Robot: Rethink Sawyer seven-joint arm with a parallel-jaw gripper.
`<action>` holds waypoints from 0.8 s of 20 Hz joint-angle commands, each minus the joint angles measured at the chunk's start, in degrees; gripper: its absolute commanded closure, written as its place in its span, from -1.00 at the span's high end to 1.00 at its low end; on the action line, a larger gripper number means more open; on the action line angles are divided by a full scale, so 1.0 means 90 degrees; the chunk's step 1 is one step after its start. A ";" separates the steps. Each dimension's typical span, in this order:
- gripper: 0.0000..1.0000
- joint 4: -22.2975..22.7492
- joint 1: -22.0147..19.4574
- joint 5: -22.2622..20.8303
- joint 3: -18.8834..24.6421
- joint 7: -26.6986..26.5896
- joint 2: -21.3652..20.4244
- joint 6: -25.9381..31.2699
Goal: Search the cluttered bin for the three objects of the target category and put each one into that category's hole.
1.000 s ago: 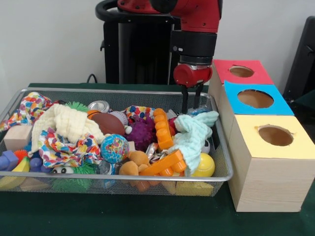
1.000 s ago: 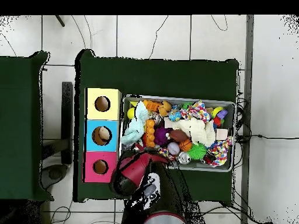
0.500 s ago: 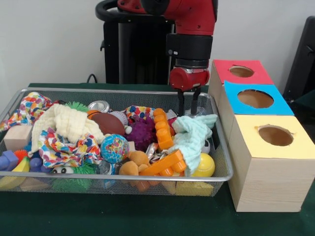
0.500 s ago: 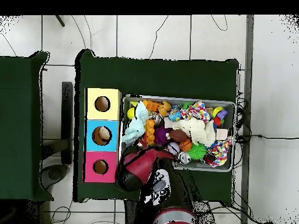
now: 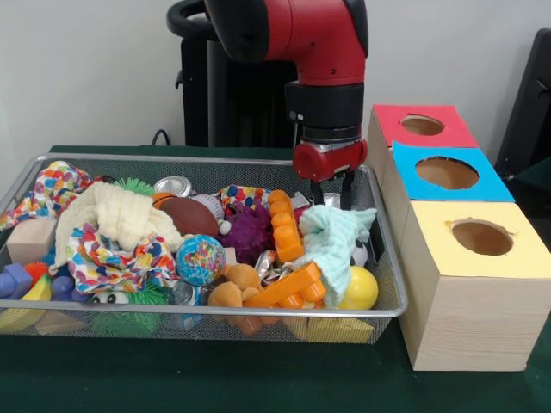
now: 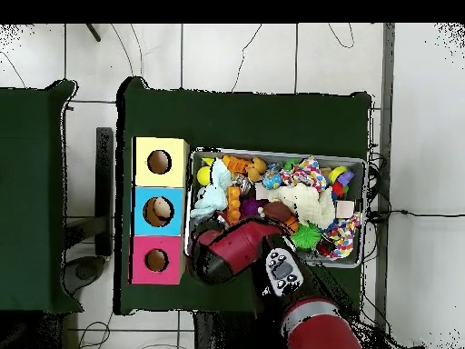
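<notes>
While the gripper [image 5: 330, 191] hangs with two dark fingers spread over the wire-mesh bin [image 5: 103, 325], a crumpled mint cloth [image 5: 338, 242] lies just below at its 6 o'clock. Three wooden boxes, topped red [image 5: 419, 126], blue [image 5: 447, 172] and yellow [image 5: 480, 237], each show one round hole.

Front camera low, close across table, overhead straight down, both sharing bin [image 5: 383, 249] [image 6: 358, 164]

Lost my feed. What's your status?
Gripper open, empty, fingers down just behind mint cloth. Bin cluttered. Boxes clear.
</notes>
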 commanded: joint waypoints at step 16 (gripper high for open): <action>1.00 -0.0306 -0.0400 0.0714 0.0949 -0.0225 0.1133 0.2008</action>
